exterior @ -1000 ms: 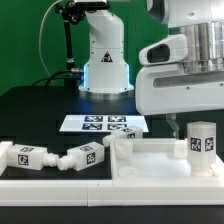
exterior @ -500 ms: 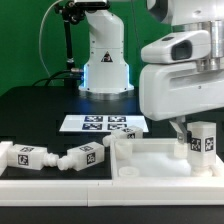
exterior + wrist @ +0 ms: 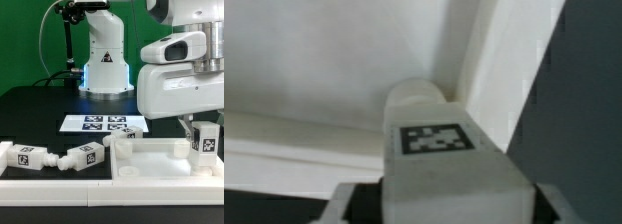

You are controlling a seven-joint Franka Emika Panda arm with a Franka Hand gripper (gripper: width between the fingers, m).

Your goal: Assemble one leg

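My gripper [image 3: 201, 133] is shut on a leg [image 3: 208, 140], a chunky white peg with a square tag marker. It holds the leg upright at the right corner of the white tabletop panel [image 3: 150, 160], at about rim height. I cannot tell if the leg touches the panel. In the wrist view the leg [image 3: 439, 150] fills the space between my gripper's [image 3: 441, 208] fingers, its tag facing the camera, with the panel's inner corner [image 3: 331, 60] beyond it.
Two more legs [image 3: 25, 155] [image 3: 80, 157] lie on the table at the exterior view's left, and a third [image 3: 112, 143] lies by the panel's left corner. The marker board [image 3: 103, 124] lies behind the panel. The arm's base [image 3: 105, 65] stands at the back.
My gripper has closed on the leg at the panel's corner. The loose legs have not moved.
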